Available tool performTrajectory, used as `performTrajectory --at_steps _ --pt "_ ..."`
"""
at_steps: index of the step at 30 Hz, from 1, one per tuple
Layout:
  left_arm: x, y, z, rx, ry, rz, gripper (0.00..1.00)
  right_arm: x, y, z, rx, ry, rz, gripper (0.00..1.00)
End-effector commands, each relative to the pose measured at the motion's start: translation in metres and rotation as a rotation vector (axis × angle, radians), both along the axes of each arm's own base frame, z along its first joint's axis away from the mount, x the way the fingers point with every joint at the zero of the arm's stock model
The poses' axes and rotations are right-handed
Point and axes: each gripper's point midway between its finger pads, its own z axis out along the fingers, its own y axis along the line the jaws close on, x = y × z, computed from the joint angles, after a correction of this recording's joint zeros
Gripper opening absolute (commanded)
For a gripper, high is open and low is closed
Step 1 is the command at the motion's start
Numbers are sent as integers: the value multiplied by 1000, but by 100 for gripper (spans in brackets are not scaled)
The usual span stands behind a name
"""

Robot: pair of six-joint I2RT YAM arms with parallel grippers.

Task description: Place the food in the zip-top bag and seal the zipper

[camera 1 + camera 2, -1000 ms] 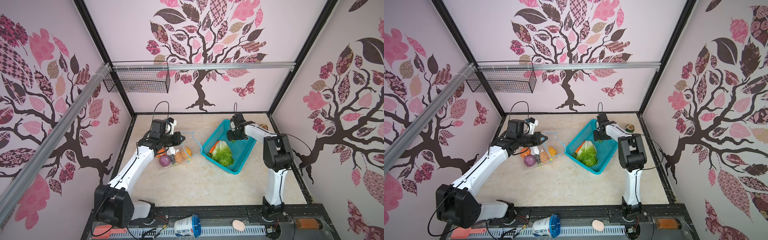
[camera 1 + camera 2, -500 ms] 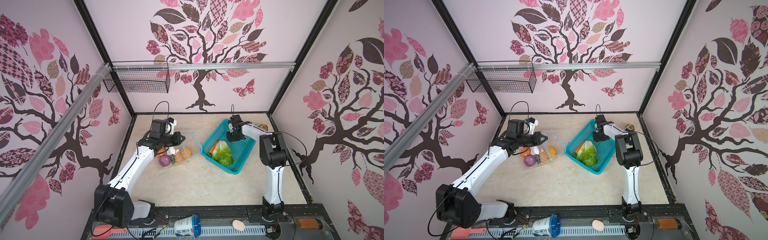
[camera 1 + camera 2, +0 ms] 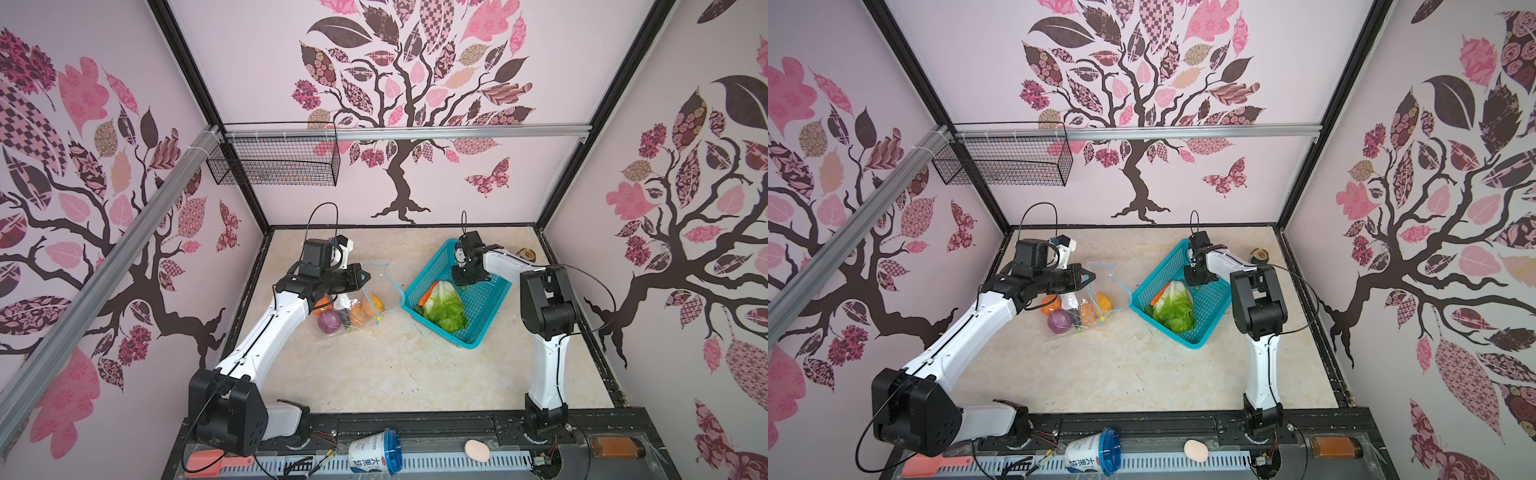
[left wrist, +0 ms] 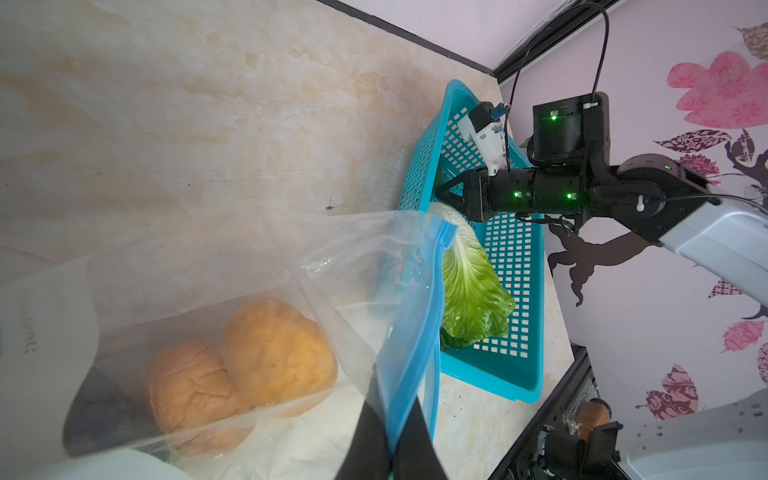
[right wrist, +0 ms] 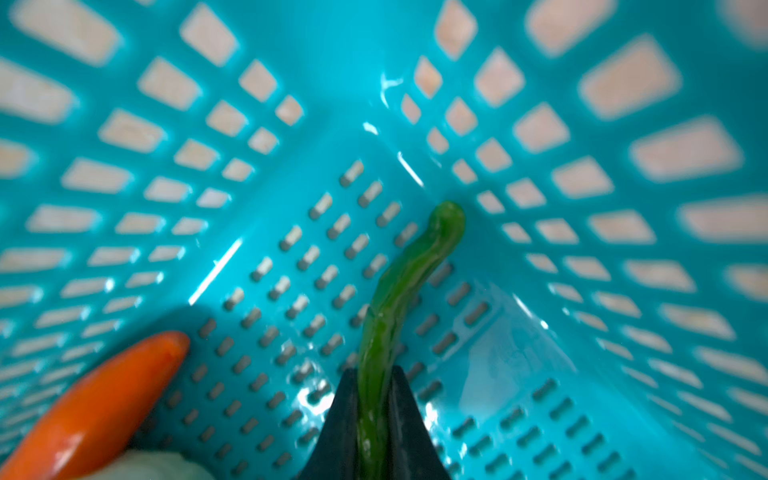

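Two grippers work over one pale marbled table (image 3: 395,374). We count one zip-top bag (image 3: 376,291) on the left in both top views, and one teal basket (image 3: 488,301) just beside it on the right.

The left gripper (image 4: 390,432) is clamped on the zipper (image 4: 415,311), the blue strip along the bag's mouth, and holds that edge up off the table. One yellow slider (image 3: 377,320) hangs at the strip's near end. The mouth gapes toward the basket.

Inside the bag we count one purple onion (image 3: 328,322) and one orange pumpkin (image 3: 322,302), which is partly hidden in the top views. There are also two tan potatoes (image 4: 276,353) touching each other, and one dark piece (image 4: 104,411).

The basket holds four things: one cabbage (image 3: 444,305), one carrot (image 3: 428,293), one green pod (image 5: 395,299) and one dark green thing. The right gripper (image 5: 372,415) sits low in the basket's far corner, its fingers pressed against both sides of the pod. The pod points into that corner. The carrot lies near the pod but apart from it, and touches the cabbage, which fills the basket's middle. In the top views the gripper's own body hides the pod.

Around them, one drink can (image 3: 1259,255) stands by the far right edge. Along the front rail lie one pink scoop (image 3: 208,459), one tipped yogurt cup (image 3: 372,455), one pale egg-shaped thing (image 3: 477,450) and one brown bottle (image 3: 614,449). One black wire basket (image 3: 274,166) hangs on the back wall.
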Motion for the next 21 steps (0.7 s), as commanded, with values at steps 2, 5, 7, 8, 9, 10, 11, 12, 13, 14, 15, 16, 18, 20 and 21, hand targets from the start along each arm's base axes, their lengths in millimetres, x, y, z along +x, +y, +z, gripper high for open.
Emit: performTrajectory --at_steps 2,5,7,8,9,10,11,12,13,14,15,16,18,20,21 --pt "-2 -1 -1 5 -17 -12 0 -5 -6 60 26 -102 -53 10" --pt "-2 -1 -2 5 -14 -10 0 -16 -5 85 66 -152 -71 10" --pt "-2 -2 -2 3 -15 -13 0 -24 -3 104 102 -187 -73 10" --pt "-2 -2 -2 2 -12 -13 0 -29 0 113 130 -202 -68 10" --pt "-2 -2 -2 2 -13 -13 0 -33 4 122 162 -218 -59 9" --pt "-2 -2 -2 0 -11 -13 0 -37 9 133 203 -238 -50 8" --pt "-2 -2 -2 -1 -10 -14 0 -43 16 142 252 -255 -35 7" --pt "-2 -2 -2 -1 -13 -14 0 -48 23 151 293 -272 -19 6" --pt "-2 -2 -1 -1 -14 -14 0 -53 31 162 344 -296 -2 5" --pt "-2 -2 -2 0 -11 -13 0 -60 42 171 398 -314 26 3" --pt "-2 -2 -3 0 -10 -13 0 -66 52 179 444 -330 51 1" --pt "-2 -2 -3 1 -8 -14 0 -71 62 186 490 -345 73 0" --pt "-2 -2 -4 -1 -4 -13 0 -85 86 201 575 -376 148 2" --pt "-2 -3 -5 -4 0 -16 0 -100 114 213 677 -378 209 2" --pt "-1 -3 -5 -5 0 -17 0 -108 128 218 740 -365 243 2"
